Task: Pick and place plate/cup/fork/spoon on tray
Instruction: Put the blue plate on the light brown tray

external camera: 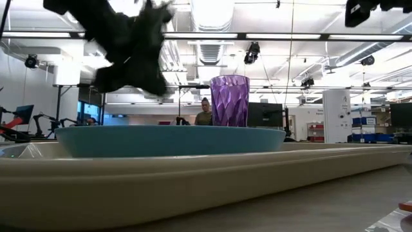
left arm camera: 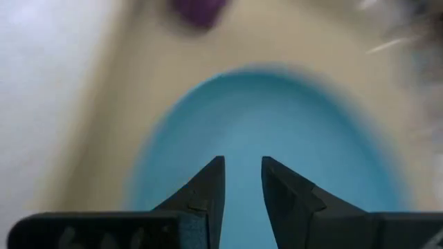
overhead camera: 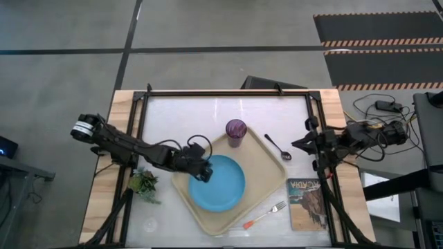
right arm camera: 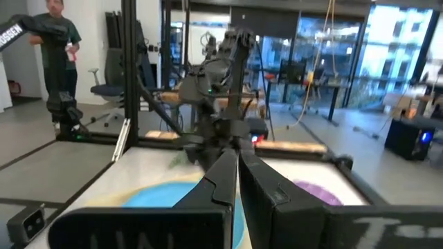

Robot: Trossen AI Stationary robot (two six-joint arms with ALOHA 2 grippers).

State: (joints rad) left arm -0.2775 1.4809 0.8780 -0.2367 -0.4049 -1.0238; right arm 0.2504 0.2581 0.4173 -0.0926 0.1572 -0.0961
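The light-blue plate [overhead camera: 221, 187] lies flat inside the beige tray [overhead camera: 266, 164]. The purple cup [overhead camera: 236, 131] stands upright in the tray's far corner. The dark spoon [overhead camera: 278, 147] lies on the table just right of the tray. The orange-handled fork [overhead camera: 264, 216] lies on the table by the tray's near right edge. My left gripper [overhead camera: 203, 173] hovers over the plate's left part, its fingers a little apart with nothing between them [left arm camera: 243, 173]; in the low view [external camera: 129, 58] it is clear above the plate's rim [external camera: 167, 132]. My right gripper [overhead camera: 296, 145] waits shut at the table's right side.
A printed book [overhead camera: 306, 202] lies at the near right of the table, beside the fork. A small green plant [overhead camera: 144, 183] sits on the table left of the tray. Black frame rails run along the table's left, right and far edges. A person stands in the room beyond.
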